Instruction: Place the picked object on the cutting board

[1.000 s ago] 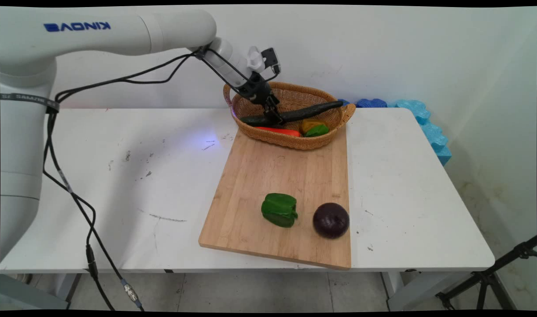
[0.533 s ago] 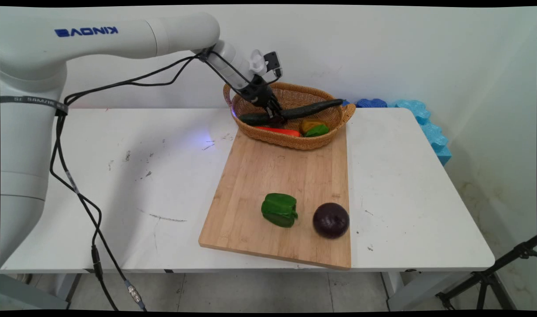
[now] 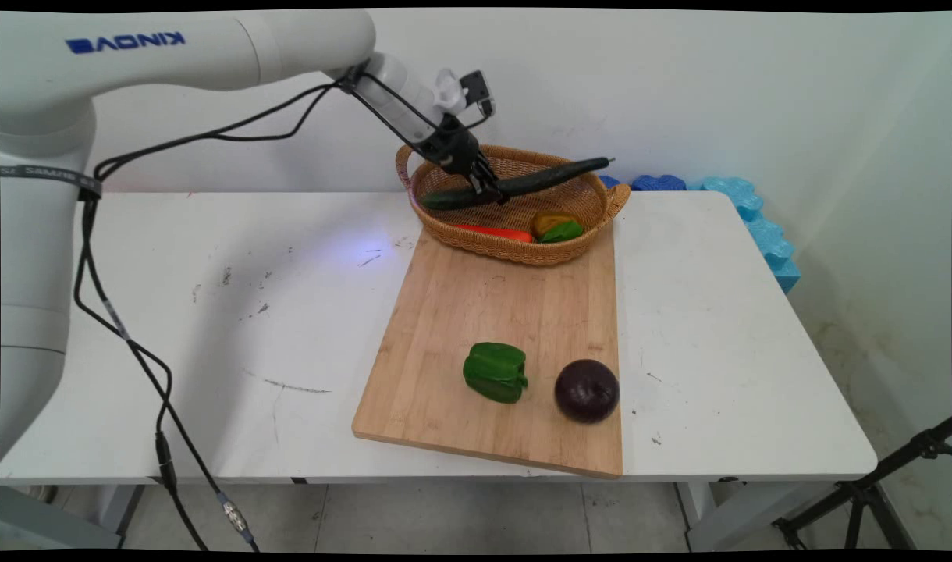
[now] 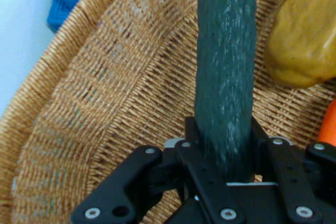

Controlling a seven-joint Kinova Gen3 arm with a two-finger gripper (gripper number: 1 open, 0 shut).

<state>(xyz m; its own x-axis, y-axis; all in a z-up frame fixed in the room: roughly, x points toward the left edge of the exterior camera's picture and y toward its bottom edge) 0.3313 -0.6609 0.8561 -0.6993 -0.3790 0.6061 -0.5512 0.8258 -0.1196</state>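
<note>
Gripping a long dark green cucumber point(image 3: 515, 186) a little left of its middle, jaws of the black gripper point(image 3: 485, 190) clenched on it, above the wicker basket point(image 3: 523, 248) at the far end of the wooden cutting board point(image 3: 476, 312). Held clear of the basket's contents, slanting up toward the right, far tip over the basket's right rim. Seen from the hand camera as a rough green shaft point(image 4: 226, 77) running straight up from the gripper point(image 4: 226, 169), woven basket wall point(image 4: 105, 103) behind it. Lying in the basket below: an orange-red carrot-like vegetable point(image 3: 495, 232), a yellow pepper point(image 3: 550, 221) and a small green pepper point(image 3: 563, 231) beside it. Resting on the near part of the board: a green bell pepper point(image 3: 495, 372) and, just to its right near the board's edge, a dark purple onion point(image 3: 587, 391), the two apart. Blue foam pieces point(image 3: 745, 211) along the wall behind the white table point(image 3: 211, 312).
</note>
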